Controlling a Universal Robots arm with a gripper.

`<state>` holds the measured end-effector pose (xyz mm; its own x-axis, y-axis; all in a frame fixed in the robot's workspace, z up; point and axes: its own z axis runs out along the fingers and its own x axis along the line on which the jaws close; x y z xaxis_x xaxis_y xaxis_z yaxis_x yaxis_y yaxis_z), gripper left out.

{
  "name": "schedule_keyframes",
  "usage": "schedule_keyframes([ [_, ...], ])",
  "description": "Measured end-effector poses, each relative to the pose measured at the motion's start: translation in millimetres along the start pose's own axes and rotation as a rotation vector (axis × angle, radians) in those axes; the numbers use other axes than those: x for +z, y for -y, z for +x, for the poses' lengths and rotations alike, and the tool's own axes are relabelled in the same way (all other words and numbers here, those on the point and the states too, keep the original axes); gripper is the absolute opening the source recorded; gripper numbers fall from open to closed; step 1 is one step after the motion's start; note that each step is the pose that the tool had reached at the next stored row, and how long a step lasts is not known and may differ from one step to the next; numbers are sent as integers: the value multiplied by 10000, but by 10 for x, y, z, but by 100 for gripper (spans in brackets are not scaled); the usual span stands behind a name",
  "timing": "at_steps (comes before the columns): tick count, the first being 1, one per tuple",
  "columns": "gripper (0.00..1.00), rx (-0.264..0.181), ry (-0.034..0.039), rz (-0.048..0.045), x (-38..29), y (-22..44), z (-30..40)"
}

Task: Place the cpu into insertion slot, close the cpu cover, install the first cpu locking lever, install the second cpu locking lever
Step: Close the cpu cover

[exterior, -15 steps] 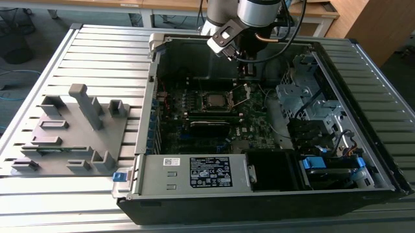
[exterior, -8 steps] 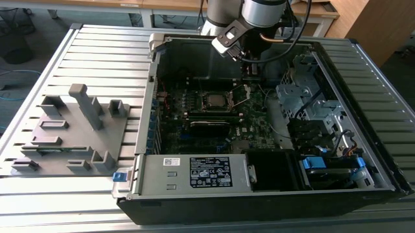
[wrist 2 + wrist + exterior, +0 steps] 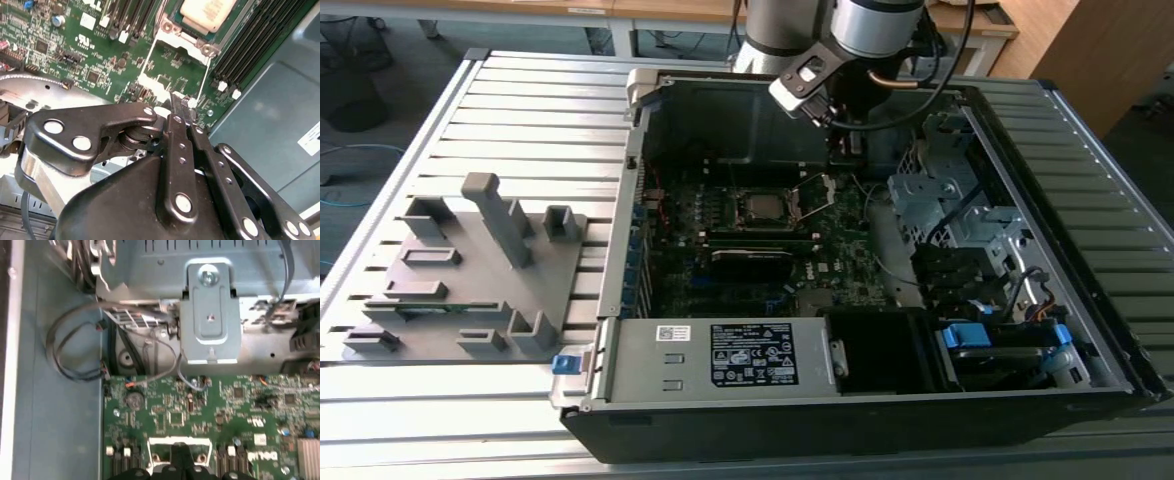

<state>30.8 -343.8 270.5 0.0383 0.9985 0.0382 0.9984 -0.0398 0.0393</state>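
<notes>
**Cpu seated, cover step in hand**

The cpu [image 3: 207, 12] lies flat in the insertion slot [image 3: 186, 36], pale silvery face up and square to the rim, so placing looks done. The cpu cover [image 3: 159, 441] is swung open just beside the slot, with green board showing through its window. The gripper [image 3: 181, 107] sits at the cover's edge farthest from the slot, jaws drawn together with no gap showing (whether they nip the thin frame or merely touch it, I cannot tell). In my judgement, closing calls for a gentle arc about the hinge at the slot, clear of the chip's face. Around the slot stands the open computer case [image 3: 634, 250], on the slatted counter [image 3: 494, 100].
</notes>
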Motion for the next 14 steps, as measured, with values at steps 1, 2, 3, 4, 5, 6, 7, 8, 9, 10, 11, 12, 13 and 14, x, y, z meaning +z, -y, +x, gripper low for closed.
schedule_keyframes([
  [1, 10, 0, 0, 0, 2, -18, 1],
  [2, 10, -1, 0, 0, 4, -36, 1],
  [3, 10, -2, 0, 1, 6, -52, 2],
  [4, 10, -1, 0, 0, 8, -66, 2],
  [5, 10, 0, 2, 1, 11, -77, 2],
  [6, 10, 6, 2, 0, 14, -88, 3],
  [7, 10, 27, 2, -1, 19, -99, 3],
  [8, 10, 50, 3, -1, 23, -110, 4],
  [9, 10, 72, 5, -2, 26, -118, 4],
  [10, 10, 85, 5, -3, 27, -122, 4],
  [11, 10, 87, 6, -2, 27, -122, 4],
  [12, 10, 87, 6, -3, 28, -122, 4],
  [13, 10, 88, 5, -3, 28, -122, 4],
  [14, 10, 88, 4, -3, 29, -122, 4],
])
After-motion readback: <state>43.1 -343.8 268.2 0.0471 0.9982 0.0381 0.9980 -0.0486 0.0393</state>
